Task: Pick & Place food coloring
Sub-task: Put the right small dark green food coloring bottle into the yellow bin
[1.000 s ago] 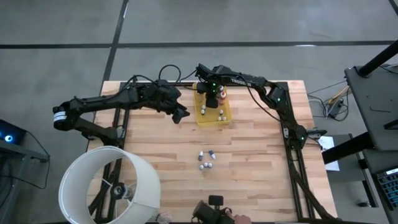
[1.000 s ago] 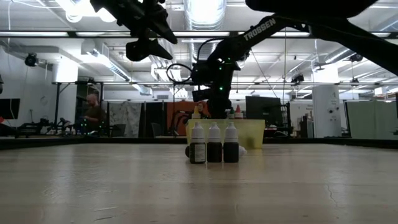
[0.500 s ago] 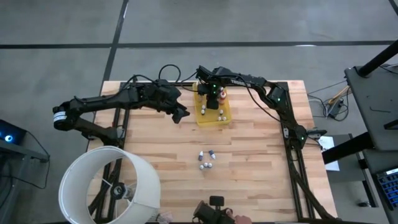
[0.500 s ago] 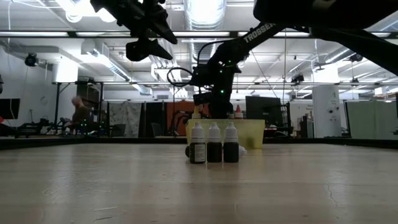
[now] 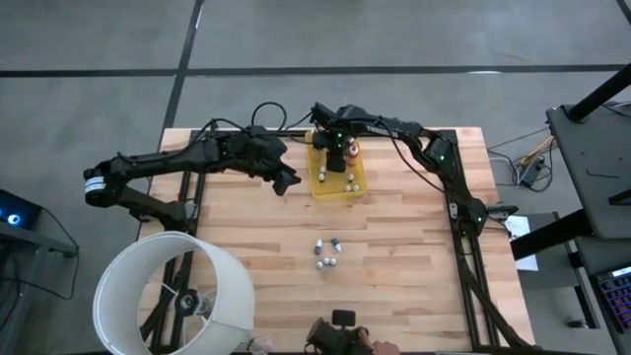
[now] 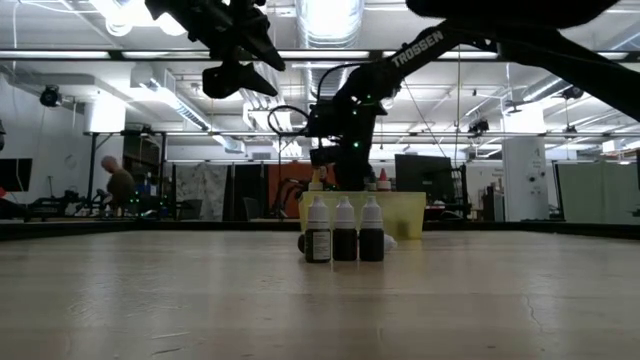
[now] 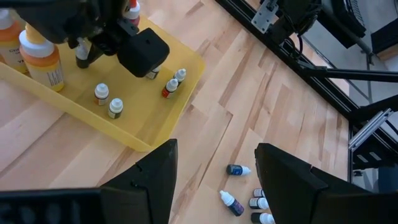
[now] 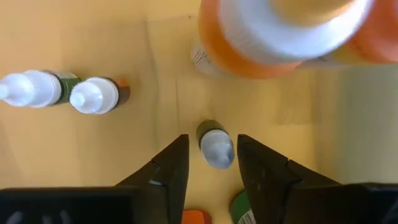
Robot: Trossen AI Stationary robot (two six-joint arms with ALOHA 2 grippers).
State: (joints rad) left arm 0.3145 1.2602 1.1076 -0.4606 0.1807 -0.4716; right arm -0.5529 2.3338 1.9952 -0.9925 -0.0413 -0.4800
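Small food coloring bottles stand on their bases in the yellow tray (image 5: 324, 189) at the table's far middle. Several more (image 5: 328, 253) sit on the wood nearer the front, where three (image 6: 345, 240) stand upright in a row. My right gripper (image 8: 213, 165) points down into the tray, open. Its fingers stand on either side of one white-capped bottle (image 8: 216, 144) with a gap on each side, and the bottle stands on the tray floor. My left gripper (image 7: 214, 180) hovers open above the table, left of the tray (image 7: 158, 118), holding nothing.
Larger orange-and-white bottles (image 8: 280, 31) stand in the tray's far end, close to my right gripper. A big white round shade (image 5: 177, 296) sits at the near left corner. Bare wood lies between the tray and the loose bottles.
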